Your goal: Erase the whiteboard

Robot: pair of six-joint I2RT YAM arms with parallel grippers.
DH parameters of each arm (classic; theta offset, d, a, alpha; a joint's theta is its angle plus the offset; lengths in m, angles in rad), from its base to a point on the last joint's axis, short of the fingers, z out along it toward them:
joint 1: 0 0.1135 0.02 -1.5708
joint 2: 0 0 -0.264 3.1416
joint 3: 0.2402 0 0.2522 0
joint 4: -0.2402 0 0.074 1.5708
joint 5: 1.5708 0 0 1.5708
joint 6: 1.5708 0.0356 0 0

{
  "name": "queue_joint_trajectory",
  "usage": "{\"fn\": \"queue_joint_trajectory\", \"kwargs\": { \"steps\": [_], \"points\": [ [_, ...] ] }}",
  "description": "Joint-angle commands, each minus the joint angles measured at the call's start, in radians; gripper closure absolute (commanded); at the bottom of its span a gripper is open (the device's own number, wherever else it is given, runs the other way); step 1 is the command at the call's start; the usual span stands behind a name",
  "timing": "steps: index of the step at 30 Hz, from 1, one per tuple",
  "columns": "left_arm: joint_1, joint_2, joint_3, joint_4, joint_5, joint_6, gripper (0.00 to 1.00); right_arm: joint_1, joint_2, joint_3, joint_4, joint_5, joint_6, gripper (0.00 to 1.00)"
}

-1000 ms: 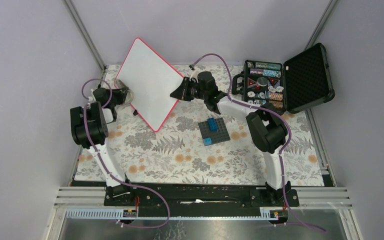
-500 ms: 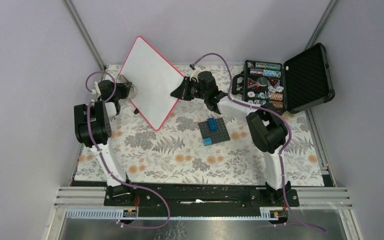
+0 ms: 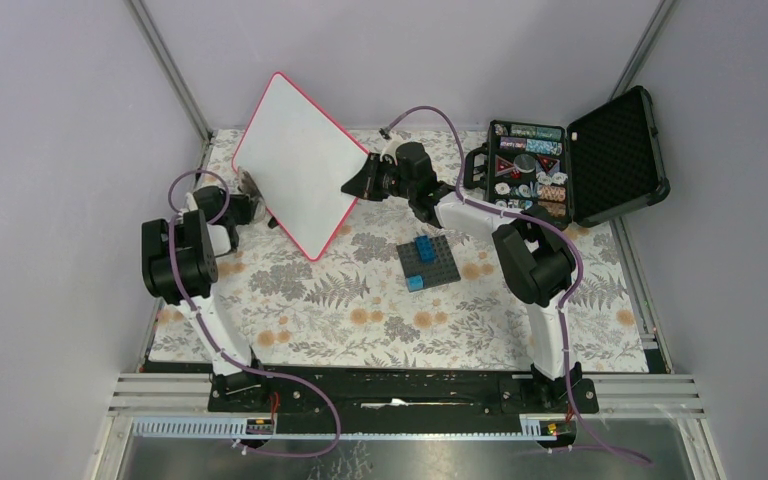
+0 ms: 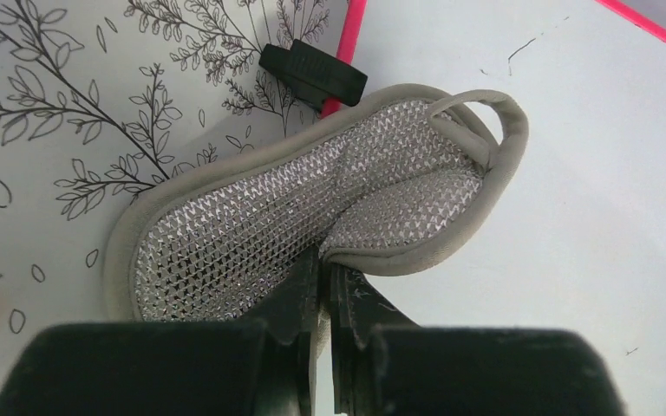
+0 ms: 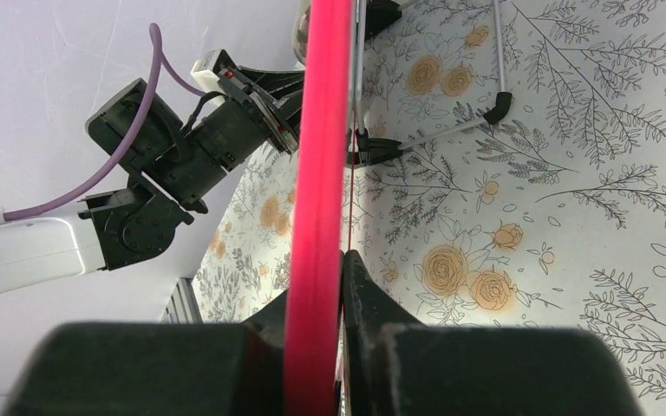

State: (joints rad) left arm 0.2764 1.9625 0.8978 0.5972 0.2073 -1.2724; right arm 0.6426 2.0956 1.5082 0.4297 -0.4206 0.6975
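Whiteboard [image 3: 300, 160] standing cornerwise, white face tilted upward

Left arm [image 3: 185, 262] stands folded at centre left, the left gripper [image 4: 323, 260] pinched tight on a mesh pad [image 4: 312, 204]. Right arm [image 3: 535, 268] reaches toward upper centre, the right gripper [image 5: 325, 260] clamped on the whiteboard [image 3: 300, 160] rim.

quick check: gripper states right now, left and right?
Left gripper: closed, pinching the grey mesh pad.
Right gripper: closed on the pink edge of the whiteboard.
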Motion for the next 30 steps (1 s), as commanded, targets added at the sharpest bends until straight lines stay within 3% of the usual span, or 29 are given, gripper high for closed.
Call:
{"fn": "queue_joint_trajectory", "kwargs": {
  "steps": [1,5,11,16,24,30],
  "points": [
    [0.000,0.035,-0.010,-0.126,-0.050,0.042,1.00,0.070,-0.012,0.045,0.045,-0.256,0.026,1.00],
    [-0.027,0.060,0.111,-0.135,0.012,0.035,1.00,0.070,-0.014,0.046,0.037,-0.252,0.018,1.00],
    [-0.092,-0.006,0.221,-0.191,-0.016,0.081,1.00,0.075,-0.012,0.050,0.038,-0.252,0.019,1.00],
    [-0.056,0.002,0.174,-0.189,-0.022,0.088,1.00,0.074,-0.011,0.052,0.034,-0.251,0.018,1.00],
    [0.087,0.009,-0.060,-0.125,-0.066,0.056,1.00,0.078,-0.012,0.050,0.035,-0.255,0.019,1.00],
    [0.042,0.042,0.022,-0.061,0.015,0.050,1.00,0.083,-0.008,0.065,0.025,-0.259,0.016,1.00]
  ]
}}
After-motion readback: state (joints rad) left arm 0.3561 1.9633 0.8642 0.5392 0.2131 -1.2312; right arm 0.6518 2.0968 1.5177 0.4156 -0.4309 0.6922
